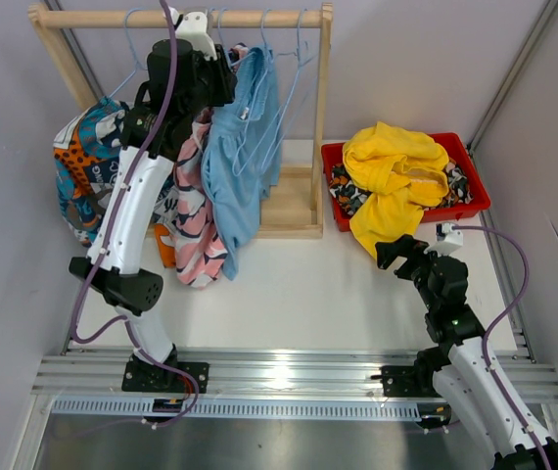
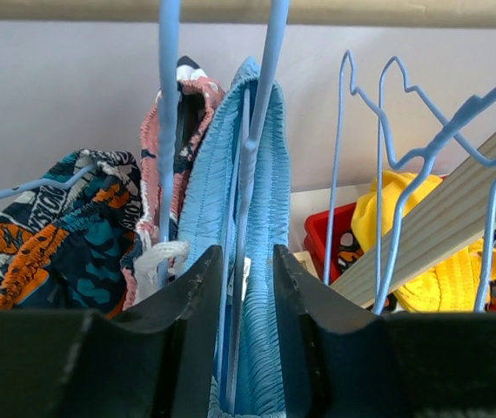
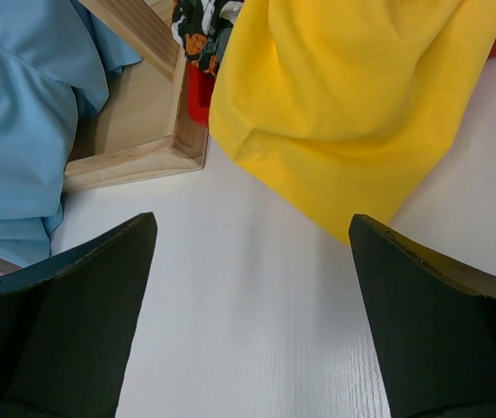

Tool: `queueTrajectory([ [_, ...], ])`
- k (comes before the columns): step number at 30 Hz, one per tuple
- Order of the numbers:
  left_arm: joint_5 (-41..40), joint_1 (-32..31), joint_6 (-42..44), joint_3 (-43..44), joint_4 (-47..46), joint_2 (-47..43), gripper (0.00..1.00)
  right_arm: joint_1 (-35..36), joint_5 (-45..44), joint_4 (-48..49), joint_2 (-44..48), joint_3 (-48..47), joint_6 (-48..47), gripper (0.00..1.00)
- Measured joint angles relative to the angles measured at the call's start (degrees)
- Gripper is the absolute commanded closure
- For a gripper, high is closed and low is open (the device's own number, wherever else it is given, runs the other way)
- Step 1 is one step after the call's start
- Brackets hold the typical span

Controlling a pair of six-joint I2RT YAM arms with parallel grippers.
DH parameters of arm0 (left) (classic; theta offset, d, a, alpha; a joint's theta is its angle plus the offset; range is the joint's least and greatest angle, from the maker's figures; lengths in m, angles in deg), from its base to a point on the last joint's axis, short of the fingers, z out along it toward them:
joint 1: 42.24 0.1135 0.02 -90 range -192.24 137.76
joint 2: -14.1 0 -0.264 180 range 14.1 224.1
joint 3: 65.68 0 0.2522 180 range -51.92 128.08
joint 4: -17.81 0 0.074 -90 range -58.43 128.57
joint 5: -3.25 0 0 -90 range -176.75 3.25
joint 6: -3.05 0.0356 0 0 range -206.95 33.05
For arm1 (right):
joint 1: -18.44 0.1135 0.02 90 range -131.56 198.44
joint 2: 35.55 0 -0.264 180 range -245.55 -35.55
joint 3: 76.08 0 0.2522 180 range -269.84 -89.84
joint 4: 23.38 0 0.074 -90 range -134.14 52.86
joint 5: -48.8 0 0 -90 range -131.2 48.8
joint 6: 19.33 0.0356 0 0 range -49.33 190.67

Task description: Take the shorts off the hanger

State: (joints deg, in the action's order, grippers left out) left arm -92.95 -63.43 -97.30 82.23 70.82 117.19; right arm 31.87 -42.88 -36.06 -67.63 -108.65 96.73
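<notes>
- Left claw (image 2: 246,254): it's up by the wooden rail (image 1: 181,18) with the jaws pinched narrow. The bunched waistband of the light blue shorts (image 2: 261,157) shows beyond the gap, and neither pad looks pressed into it, so I wouldn't call that a grip yet.
- The blue hanger (image 2: 270,52) carrying that pair runs up through the same fold. Its wire sits right between the fingers and carries on above them to the rail.
- The bit that matters: the shorts hang straight down, long axis vertical. Nearly all the fabric is below the claw and the hook is above it. My guess is the pull has to go down and sideways along the hanger's arm, not upward.
- Next door on the rail are the pink shorts (image 1: 196,211), touching the blue pair. The patchwork shorts (image 1: 83,166) are further left.
- Right claw (image 3: 252,222): wide open and holding nothing, low over the table (image 1: 299,284). It's well apart from the rail, so the left arm is clearly the nearer one.
- Just past it, the yellow shorts (image 1: 392,171) spill over the edge of the red bin (image 1: 475,191). The blotched pair (image 1: 343,191) peeks out underneath.
</notes>
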Motion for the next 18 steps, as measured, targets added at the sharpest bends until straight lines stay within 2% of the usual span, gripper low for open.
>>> queueTrajectory([
  [14, 0.35, 0.00, 0.37, -0.22, 1.18, 1.03, 0.69, -0.17, 0.00, -0.04, 0.50, 0.22, 0.00, 0.01],
  [17, 0.33, 0.00, 0.39, -0.22, 1.27, 1.29, 0.75, -0.24, 0.00, -0.04, 0.52, 0.22, 0.00, 0.00],
  [18, 0.31, 0.00, 0.39, -0.22, 1.27, 1.33, 0.87, -0.33, 0.00, -0.04, 0.52, 0.22, 0.00, 0.01],
])
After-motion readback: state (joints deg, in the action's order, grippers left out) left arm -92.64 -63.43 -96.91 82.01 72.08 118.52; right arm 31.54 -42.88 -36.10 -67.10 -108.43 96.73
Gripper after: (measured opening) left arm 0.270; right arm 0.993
